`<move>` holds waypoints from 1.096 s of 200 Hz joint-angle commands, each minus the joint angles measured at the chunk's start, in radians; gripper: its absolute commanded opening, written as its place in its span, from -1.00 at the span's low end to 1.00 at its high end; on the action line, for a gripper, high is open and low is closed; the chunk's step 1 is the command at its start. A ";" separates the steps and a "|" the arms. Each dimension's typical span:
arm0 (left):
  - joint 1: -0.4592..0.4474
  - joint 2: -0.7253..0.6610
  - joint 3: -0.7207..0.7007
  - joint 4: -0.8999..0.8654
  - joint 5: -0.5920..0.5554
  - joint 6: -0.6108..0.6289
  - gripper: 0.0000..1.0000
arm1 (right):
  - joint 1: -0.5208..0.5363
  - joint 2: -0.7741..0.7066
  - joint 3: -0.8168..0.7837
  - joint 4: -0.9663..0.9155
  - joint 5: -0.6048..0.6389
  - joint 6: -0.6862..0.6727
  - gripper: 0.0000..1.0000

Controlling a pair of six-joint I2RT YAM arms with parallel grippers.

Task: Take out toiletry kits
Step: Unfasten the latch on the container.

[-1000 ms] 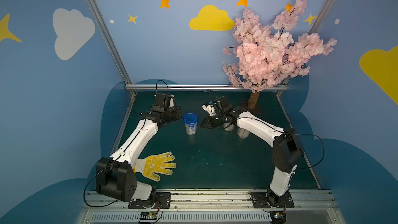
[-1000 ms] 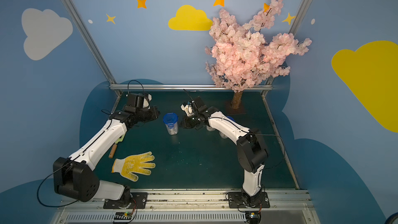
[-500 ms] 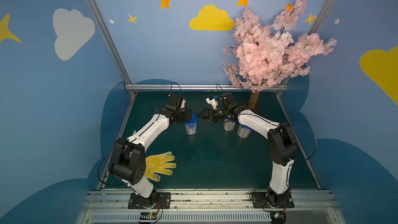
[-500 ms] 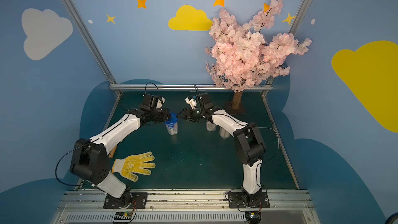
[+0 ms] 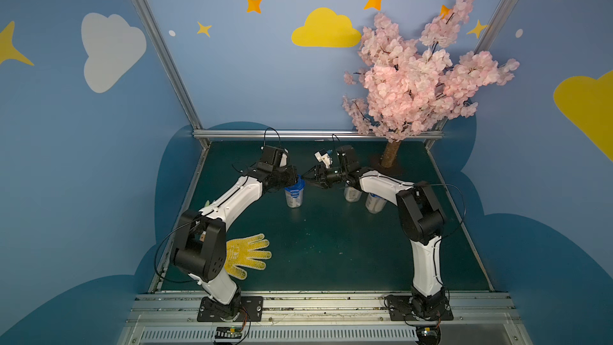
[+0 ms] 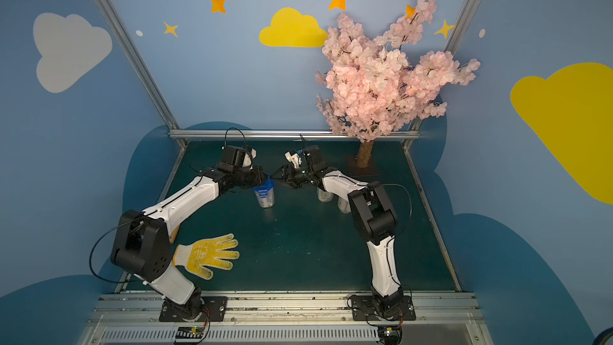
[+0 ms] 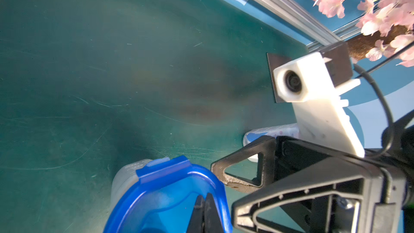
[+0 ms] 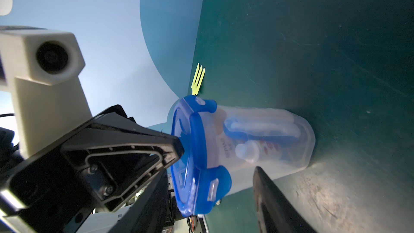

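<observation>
A clear jar (image 5: pixel 294 196) (image 6: pixel 265 198) with a blue four-tabbed lid (image 7: pixel 165 196) (image 8: pixel 195 153) stands at mid-table. Through its wall shows a toiletry kit (image 8: pixel 257 131): a blue-and-white toothbrush and small white pieces. My left gripper (image 5: pixel 296 179) (image 6: pixel 266 179) (image 7: pixel 205 198) is shut, its tips resting on the lid top. From the other side my right gripper (image 5: pixel 306 180) (image 6: pixel 274 178) (image 8: pixel 210 175) stands open, fingers either side of one lid tab and the jar's rim, not closed on it.
Two more jars (image 5: pixel 352 194) (image 5: pixel 374 203) stand behind my right forearm. A yellow glove (image 5: pixel 247 255) lies at front left near the left arm. A small yellow fork (image 8: pixel 198 78) lies by the left edge. The pink blossom tree (image 5: pixel 414 77) fills the back right corner.
My left arm swung right and set its shut tips on the blue lid. My right gripper opened and moved left up to the lid's edge.
</observation>
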 commanded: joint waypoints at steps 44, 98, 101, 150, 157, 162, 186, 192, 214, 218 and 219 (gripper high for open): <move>-0.001 0.020 -0.084 -0.075 0.001 -0.013 -0.96 | 0.024 0.031 -0.017 0.181 -0.051 0.122 0.21; -0.002 0.010 -0.130 -0.046 0.010 -0.026 -0.96 | 0.024 0.008 -0.041 0.163 -0.047 0.121 0.18; -0.001 0.011 -0.133 -0.045 0.010 -0.026 -0.96 | 0.025 0.005 -0.043 0.157 -0.046 0.115 0.18; -0.001 0.011 -0.157 -0.038 0.015 -0.029 -0.96 | 0.024 0.005 -0.082 0.207 -0.055 0.142 0.21; -0.001 0.010 -0.160 -0.036 0.015 -0.029 -0.95 | 0.025 0.006 -0.091 0.230 -0.061 0.155 0.20; 0.000 0.010 -0.164 -0.035 0.015 -0.030 -0.95 | 0.025 0.003 -0.099 0.246 -0.064 0.164 0.19; -0.001 0.010 -0.178 -0.031 0.014 -0.031 -0.96 | 0.027 -0.013 -0.135 0.314 -0.072 0.197 0.18; 0.000 0.011 -0.182 -0.031 0.014 -0.032 -0.96 | 0.029 -0.017 -0.144 0.332 -0.074 0.207 0.18; -0.001 0.011 -0.201 -0.024 0.014 -0.036 -0.96 | 0.027 -0.034 -0.167 0.413 -0.080 0.243 0.17; -0.002 0.010 -0.205 -0.022 0.015 -0.038 -0.96 | 0.027 -0.035 -0.170 0.427 -0.081 0.250 0.17; -0.002 0.011 -0.207 -0.022 0.015 -0.037 -0.96 | 0.026 -0.035 -0.171 0.431 -0.082 0.252 0.16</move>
